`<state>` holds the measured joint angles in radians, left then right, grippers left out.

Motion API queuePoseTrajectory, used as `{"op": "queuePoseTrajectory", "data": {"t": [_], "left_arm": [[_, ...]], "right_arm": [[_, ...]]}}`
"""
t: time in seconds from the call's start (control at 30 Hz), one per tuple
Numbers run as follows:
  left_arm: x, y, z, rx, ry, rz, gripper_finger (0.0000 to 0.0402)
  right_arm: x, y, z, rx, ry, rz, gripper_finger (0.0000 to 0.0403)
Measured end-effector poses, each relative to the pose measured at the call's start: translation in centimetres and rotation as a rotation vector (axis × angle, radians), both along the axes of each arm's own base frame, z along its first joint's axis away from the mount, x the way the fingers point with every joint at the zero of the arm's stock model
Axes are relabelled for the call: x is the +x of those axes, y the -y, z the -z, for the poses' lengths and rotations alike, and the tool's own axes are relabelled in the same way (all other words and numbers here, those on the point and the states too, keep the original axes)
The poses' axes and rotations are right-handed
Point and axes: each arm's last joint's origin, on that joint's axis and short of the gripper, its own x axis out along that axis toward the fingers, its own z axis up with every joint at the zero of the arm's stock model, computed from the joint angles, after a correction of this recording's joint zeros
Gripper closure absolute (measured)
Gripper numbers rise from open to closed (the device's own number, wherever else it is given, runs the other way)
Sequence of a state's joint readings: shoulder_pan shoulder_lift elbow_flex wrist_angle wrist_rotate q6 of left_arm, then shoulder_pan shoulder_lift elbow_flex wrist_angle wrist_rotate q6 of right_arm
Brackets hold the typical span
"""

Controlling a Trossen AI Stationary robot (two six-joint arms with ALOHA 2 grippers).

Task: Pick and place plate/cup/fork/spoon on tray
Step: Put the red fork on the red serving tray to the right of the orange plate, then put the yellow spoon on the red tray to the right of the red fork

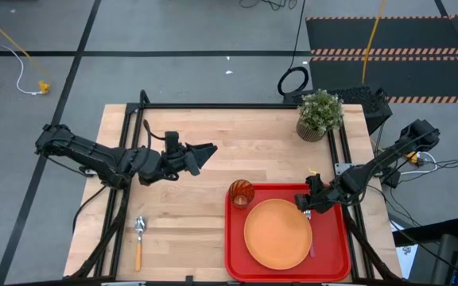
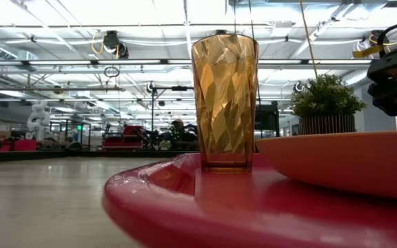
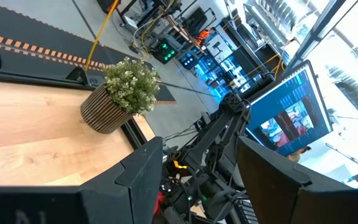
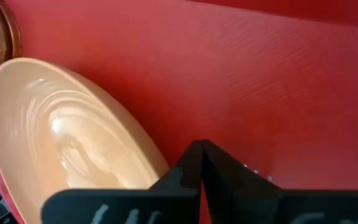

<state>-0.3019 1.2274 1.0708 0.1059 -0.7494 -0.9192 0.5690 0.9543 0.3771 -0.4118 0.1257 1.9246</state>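
Observation:
The red tray [image 1: 233, 254] lies at the table's near right. The orange plate [image 1: 277, 233] lies flat on it, and the amber cup [image 1: 241, 191] stands upright at its far left corner. My right gripper [image 1: 304, 208] is low over the tray by the plate's far right rim, shut and empty beside the fork, whose pink-red handle [image 1: 312, 242] runs along the plate's right side. The orange-handled spoon [image 1: 139, 238] lies on the bare table at the near left. My left gripper [image 1: 205, 151] is open and empty above the table's middle left. My right gripper is shut on nothing, near the fork's far, tine end. The shut fingers [image 4: 185, 168] hide all but the fork's tine tips in the right wrist view. They slant down from the table's right and lie across the fork. The handle [image 1: 312, 245] lies along the tray floor toward the near edge.
A potted green plant [image 1: 320, 115] stands at the table's far right corner. The bare wood between the spoon and the tray is open. The tray's raised rim [image 2: 185, 200] runs close in front of the low camera.

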Motion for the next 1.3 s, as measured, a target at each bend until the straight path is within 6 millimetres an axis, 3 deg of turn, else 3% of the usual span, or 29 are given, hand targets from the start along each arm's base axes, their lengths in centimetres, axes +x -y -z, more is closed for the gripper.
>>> {"op": "queuePoseTrajectory", "data": {"t": [0.4,0.67,0.97,1.3], "left_arm": [[-0.3,0.2,0.2,0.004,-0.037,0.057,0.0195],[-2.4,1.9,1.1,-0.153,-0.135,0.179,0.0200],[-4.0,5.9,2.7,-0.321,-0.241,0.336,0.0297],[-5.0,9.4,6.3,-0.608,-0.482,0.361,0.0336]], "right_arm": [[-0.2,0.2,-1.3,0.015,0.089,-0.040,0.0403],[0.0,0.3,-5.6,-0.089,0.135,-0.059,0.0403],[0.4,0.3,-9.9,-0.170,0.207,-0.089,0.0403],[0.7,0.1,-10.3,-0.151,0.257,-0.108,0.0403]]}}
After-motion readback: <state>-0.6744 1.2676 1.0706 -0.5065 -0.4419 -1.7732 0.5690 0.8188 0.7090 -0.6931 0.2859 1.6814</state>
